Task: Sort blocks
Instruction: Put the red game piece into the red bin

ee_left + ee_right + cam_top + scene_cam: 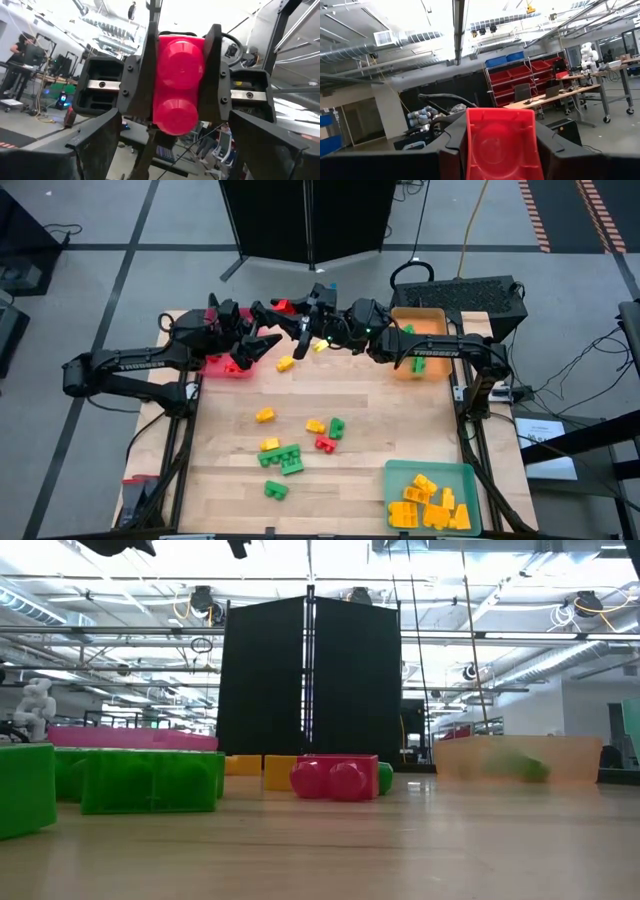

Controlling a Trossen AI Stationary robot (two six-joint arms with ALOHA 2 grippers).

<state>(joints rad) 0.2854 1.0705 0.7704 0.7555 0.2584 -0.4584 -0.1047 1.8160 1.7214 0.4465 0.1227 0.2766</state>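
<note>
A pale wooden counter (380,420) stands on a grey workshop floor, with a black screen behind it and shelving and benches farther off. Both arms meet above its back edge. The right hand (300,315) holds a red block (177,82) pinched between its two fingers; the left wrist view shows the block's round studs facing the left hand (262,345), whose own fingers stand wide and empty just short of it, over the red tray (240,368). This looks like a pass from one hand to the other.

The block is hard, light, hollow plastic: it will not bend or crush, but its smooth faces are slippery, so a hold across two flat opposite walls seems safer than one on the rounded studs. The receiving hand likely has to close on the pair of faces the right fingers leave free.

Other blocks lie loose mid-counter: yellow, red and green ones (283,459). Yellow blocks fill the teal tray (395,473) at the front right, and a green one (417,364) sits in the orange tray (425,316).
</note>
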